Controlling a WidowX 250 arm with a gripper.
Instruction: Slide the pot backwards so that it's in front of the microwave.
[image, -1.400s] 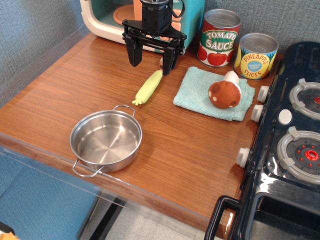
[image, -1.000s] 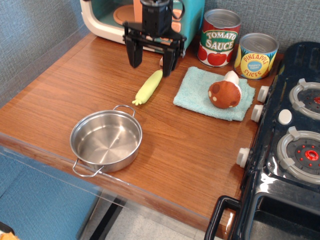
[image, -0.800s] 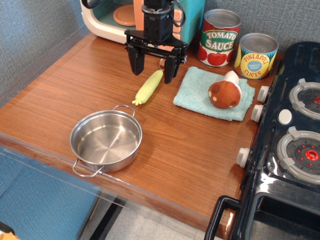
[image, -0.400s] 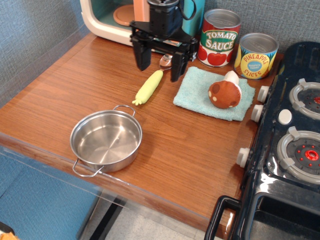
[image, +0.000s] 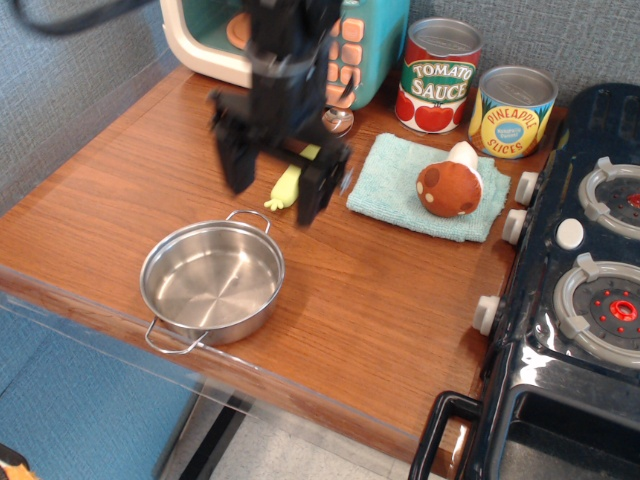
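Small shallow round stainless steel pot (image: 212, 283) w/ two thin wire loop handles is sitting lower left of frame, near the front edge of the brown wooden surface (image: 400, 300), empty inside, upright. It's lying well apart from the toy microwave w/ cream front frame & teal body (image: 290, 40), which is standing at the upper left/top centre, orange-pink buttons partly showing behind the arm.

Black claw (image: 275, 185) is hanging centre-left of frame, above & slightly right of the pot, not touching it. It's motion-blurred; its two fingers (image: 315, 190) are standing spread apart, released, nothing between them. Behind the fingers a pale yellow-green corn-like toy veg (image: 290, 183) is lying on the surface, partly hidden by the claw. A small shiny metal item, prob a spoon bowl (image: 337, 121), is peeking out just right of the arm; can't tell more.

Right of centre, a light teal folded cloth (image: 400, 185) is lying flat, w/ a brown-capped plush mushroom (image: 452, 183) lying tipped on its right part. Behind the cloth, a red tomato sauce tin can (image: 440, 75) & a yellow pineapple slices tin can (image: 512, 111) are standing upright side by side against the grey-blue wall. Far right, a black toy stove (image: 575, 290) w/ grey burner rings & white knobs is filling the frame edge.
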